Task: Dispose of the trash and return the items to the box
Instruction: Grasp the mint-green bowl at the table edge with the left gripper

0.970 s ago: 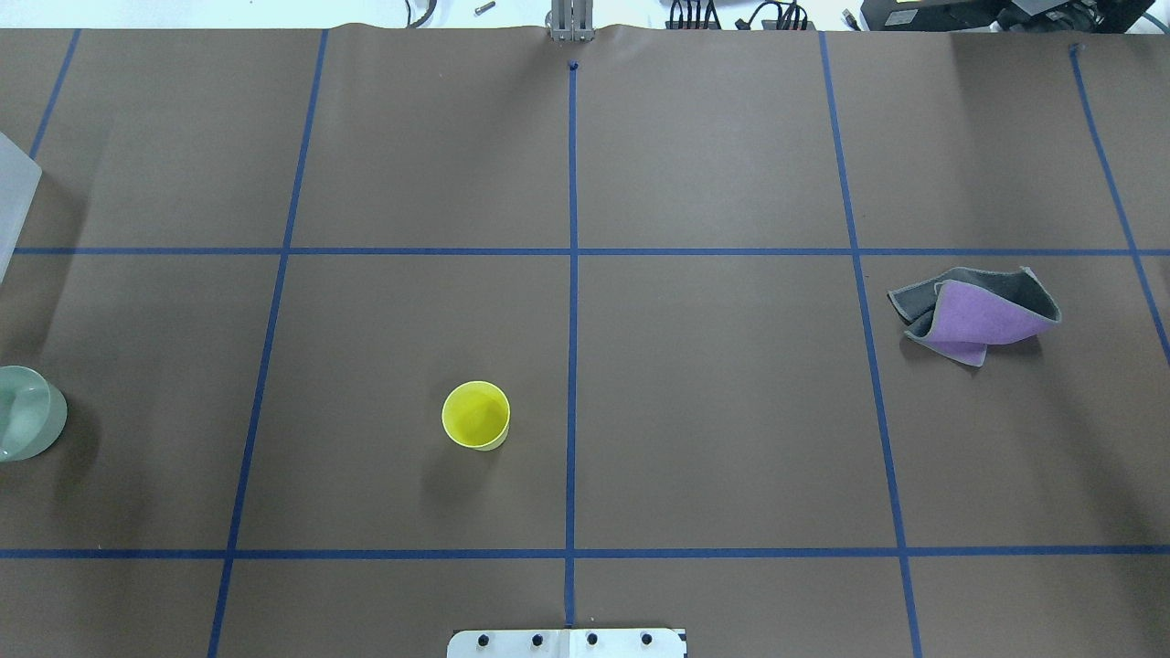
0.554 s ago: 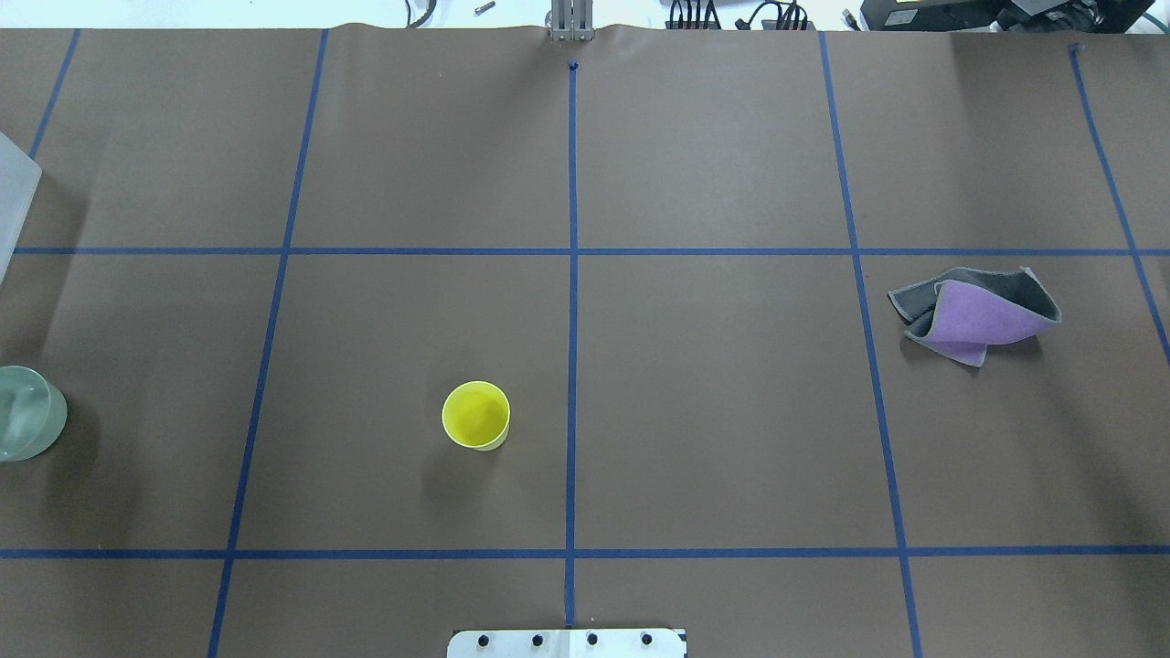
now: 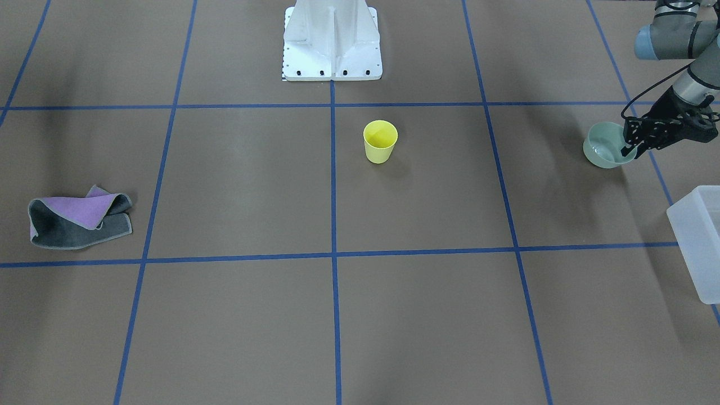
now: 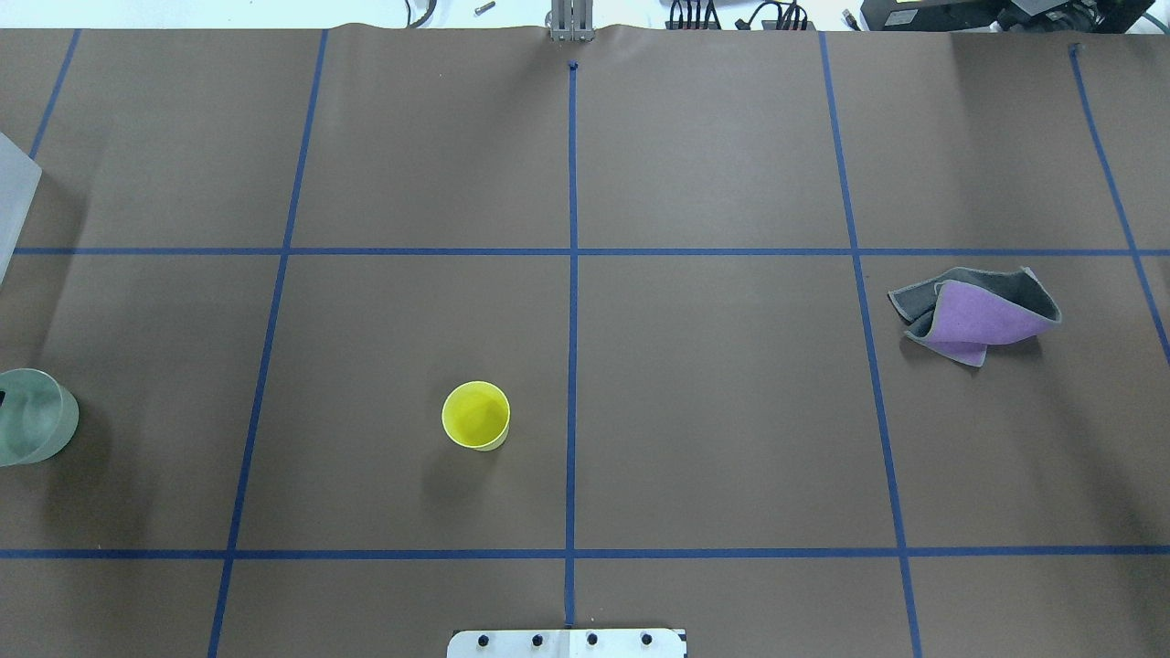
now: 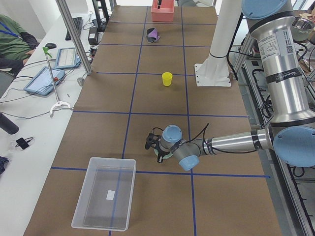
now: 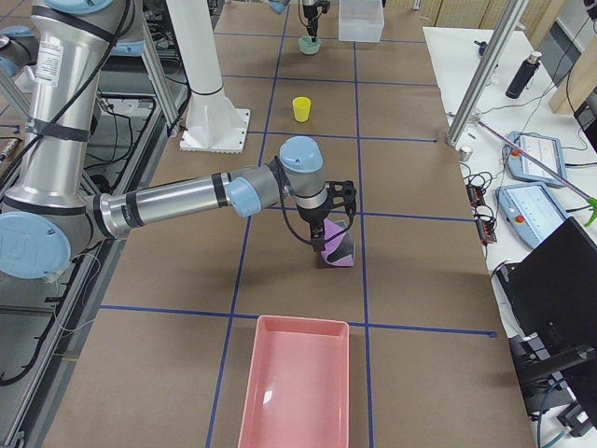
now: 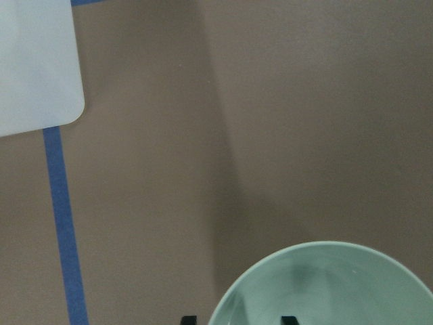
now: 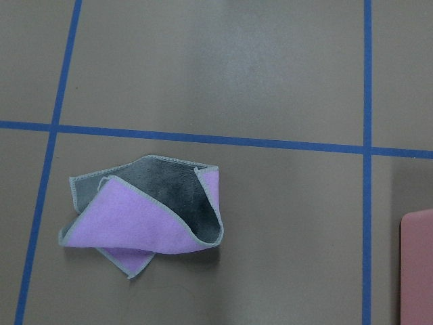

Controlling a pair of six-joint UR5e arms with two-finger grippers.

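Bowl [image 3: 604, 151] first: your left gripper [image 3: 633, 147] straddles its pale green rim, 1 finger inside, at the bench's left edge (whether it pinches, you cannot tell). Frosted box [image 3: 699, 241] sits near it at that edge. Right gripper [image 6: 328, 227] hangs over the purple-grey cloth [image 8: 145, 222]; it is spread wide.

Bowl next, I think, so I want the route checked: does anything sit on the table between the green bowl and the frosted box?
Nothing visible does. The bowl sits at the left hand, and only bare brown table lies between it and the box. The yellow cup and the cloth lie well off to the other side.
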